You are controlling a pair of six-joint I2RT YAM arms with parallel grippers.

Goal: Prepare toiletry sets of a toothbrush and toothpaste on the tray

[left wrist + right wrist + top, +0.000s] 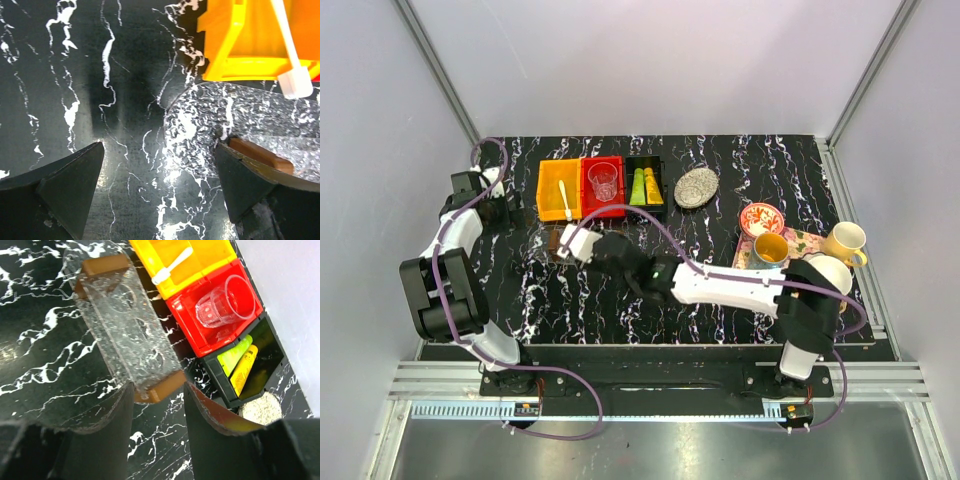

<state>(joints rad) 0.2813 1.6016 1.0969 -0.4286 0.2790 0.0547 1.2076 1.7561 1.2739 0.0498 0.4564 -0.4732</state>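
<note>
Looking down from above, my left fingers (505, 212) sit just beside the orange plastic bin (548, 178), where the slim white toothbrush (564, 200) lies with its length running away from me. My left arm is the nearer one to it. The light green and yellow toothpaste tubes (645, 186) lie in the black bin (663, 170). At my left wrist, those fingers stand wide apart on nothing, with the brush head up and to their right. At my right wrist, my right fingers (159, 392) are part open on nothing, well above the near brown end of the clear textured tray (127, 325).
</note>
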